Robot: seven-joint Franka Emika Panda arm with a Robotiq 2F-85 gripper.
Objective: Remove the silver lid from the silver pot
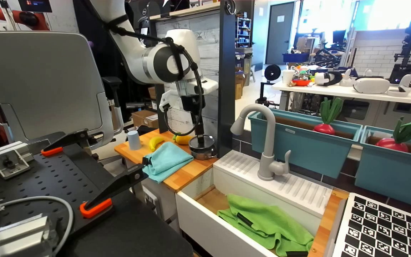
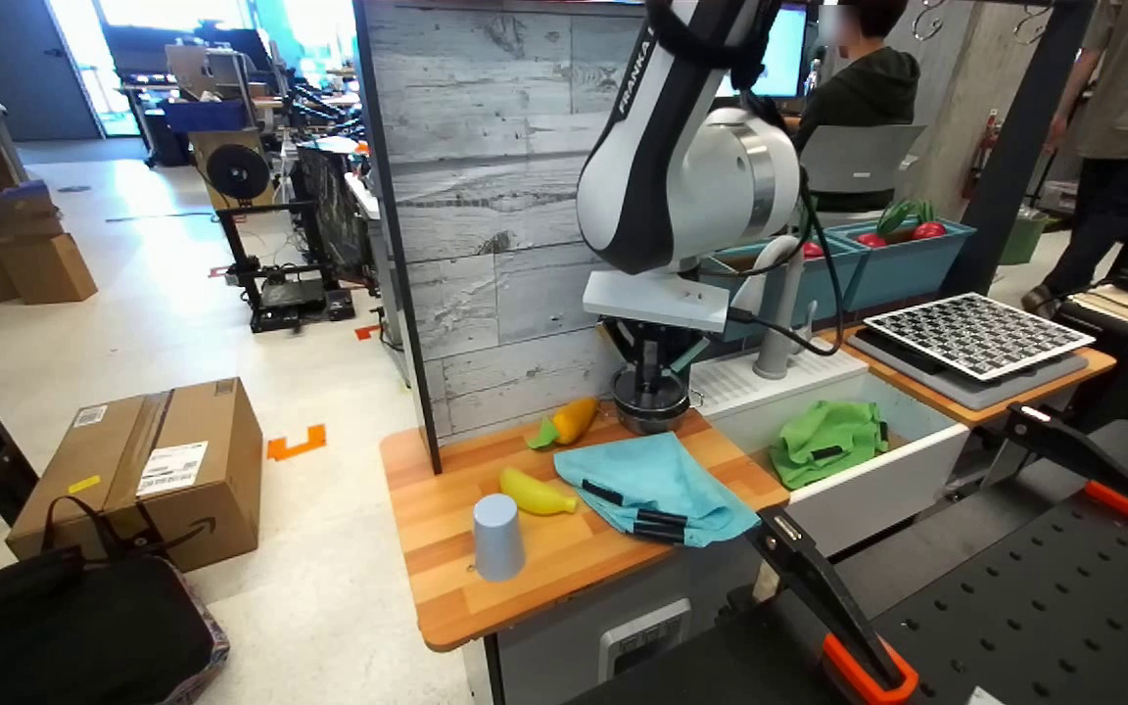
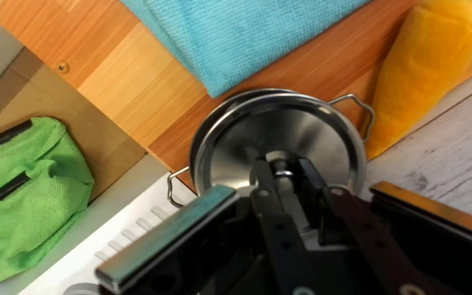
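The silver lid (image 3: 240, 135) is round and shiny with a knob in its middle. It is over the silver pot (image 3: 199, 139), whose wire handles stick out on two sides in the wrist view. The lid lies off-centre from the pot, and a dark crescent of the pot shows along one edge. The pot stands on the wooden counter in both exterior views (image 1: 202, 156) (image 2: 650, 423). My gripper (image 3: 287, 163) points down with its fingers on both sides of the lid's knob, shut on it. How far the lid is raised is hard to tell.
A blue cloth (image 2: 657, 485), a yellow banana (image 2: 535, 493), an orange plush carrot (image 3: 428, 61) and a light blue cup (image 2: 497, 539) lie near the pot. A plank wall (image 2: 505, 225) stands close behind it. The sink (image 1: 205, 221) with a faucet (image 1: 269, 142) holds a green cloth (image 1: 266, 221).
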